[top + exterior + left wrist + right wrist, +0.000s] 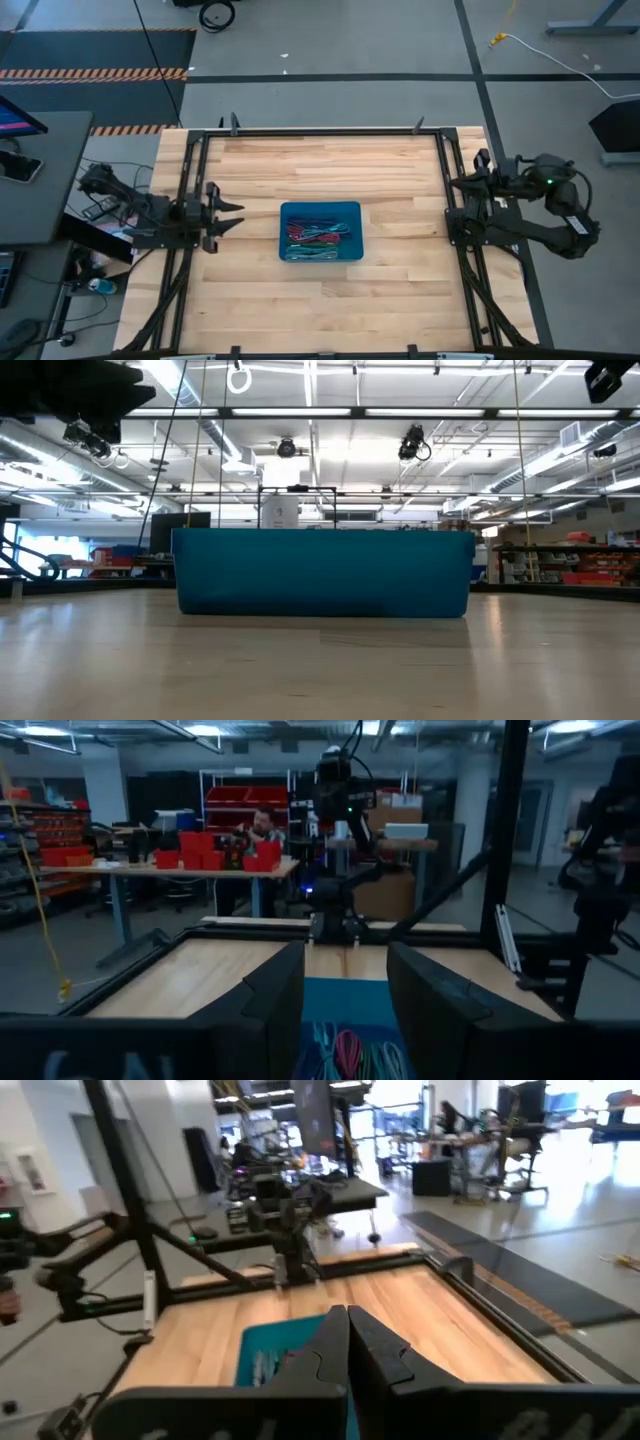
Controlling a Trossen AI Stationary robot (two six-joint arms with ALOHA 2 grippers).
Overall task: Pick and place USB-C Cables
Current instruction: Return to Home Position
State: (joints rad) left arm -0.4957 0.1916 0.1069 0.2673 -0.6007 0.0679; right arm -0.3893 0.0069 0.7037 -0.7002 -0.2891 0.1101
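Note:
A blue tray (320, 212) sits in the middle of the wooden table and spans about the middle half of the low view's width. Several thin USB-C cables (318, 238) lie in it in a tangle of teal, maroon and grey. The left wrist view shows them (348, 1056) between that arm's fingers. My left gripper (232, 217) hovers open at the table's left side, pointing at the tray, its fingers (275, 1005) spread. My right gripper (458, 184) waits at the table's right edge with its fingers (347, 1342) shut and holds nothing. It also points toward the tray (275, 1355).
A black metal frame (320, 131) runs around the table's edges. Bare wood lies on all sides of the tray. In the room beyond, a person (262, 824) sits at a workbench with red bins. A desk with a monitor (20, 118) stands left of the table.

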